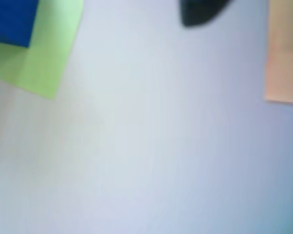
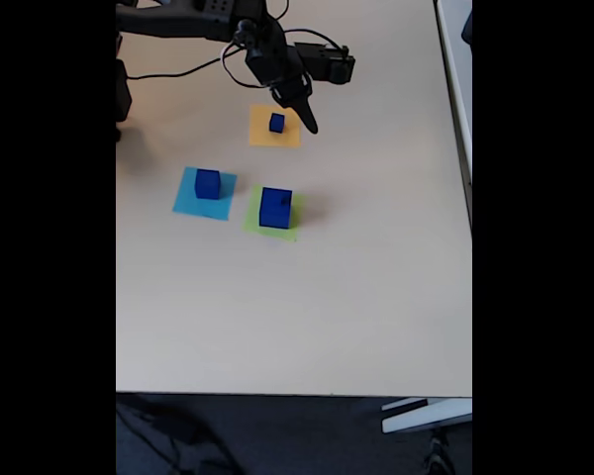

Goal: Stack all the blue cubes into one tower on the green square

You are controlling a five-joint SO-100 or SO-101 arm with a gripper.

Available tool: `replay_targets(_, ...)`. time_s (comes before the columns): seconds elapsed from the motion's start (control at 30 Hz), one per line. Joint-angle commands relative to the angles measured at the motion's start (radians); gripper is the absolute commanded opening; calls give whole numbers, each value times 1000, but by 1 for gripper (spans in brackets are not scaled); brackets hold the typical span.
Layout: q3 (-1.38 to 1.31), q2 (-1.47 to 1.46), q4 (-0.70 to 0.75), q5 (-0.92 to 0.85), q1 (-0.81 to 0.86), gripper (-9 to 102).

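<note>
I am seeing the largest blue cube (image 2: 275, 207) sitting on the green square (image 2: 258, 224) near the table's (image 2: 376, 297) middle in the fixed view, and the gripper (image 2: 307, 121) is hanging well up-picture of it, just right of the small blue cube (image 2: 277, 122) on the orange square (image 2: 262, 138), so that cube is the nearest pick and the green square lies down-picture. I am counting three blue cubes here, the third being the medium blue cube (image 2: 208, 183) on the light-blue square (image 2: 190, 203), plus three paper squares. I cannot tell how wide the jaws are standing, and I am making out nothing held between them.
</note>
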Motion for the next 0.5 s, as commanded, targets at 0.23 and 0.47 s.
replay_targets(0.23, 146, 146, -92, 14, 149, 18)
replay_targets(0.47, 183, 137, -143, 32, 219, 18)
